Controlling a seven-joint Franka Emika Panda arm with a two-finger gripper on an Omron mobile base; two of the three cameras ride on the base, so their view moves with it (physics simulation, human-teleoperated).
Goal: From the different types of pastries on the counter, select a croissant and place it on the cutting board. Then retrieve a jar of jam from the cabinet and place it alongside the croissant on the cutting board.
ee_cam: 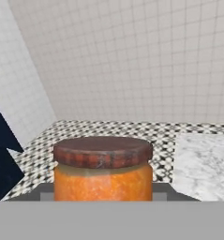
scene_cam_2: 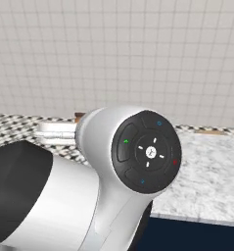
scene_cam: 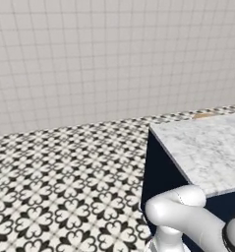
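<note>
jar of jam (ee_cam: 102, 173) base cut off below, counter (scene_cam: 207, 147) cropped at right edge

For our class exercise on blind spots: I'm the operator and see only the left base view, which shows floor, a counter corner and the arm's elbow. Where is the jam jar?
Observer: In the hand view, the jar of jam stands upright, close before the camera.
Operator: Is its lid on?
Observer: Yes, a brown lid caps it.
Operator: What else is near it there?
Observer: A dark navy panel shows at that view's left edge.
</note>
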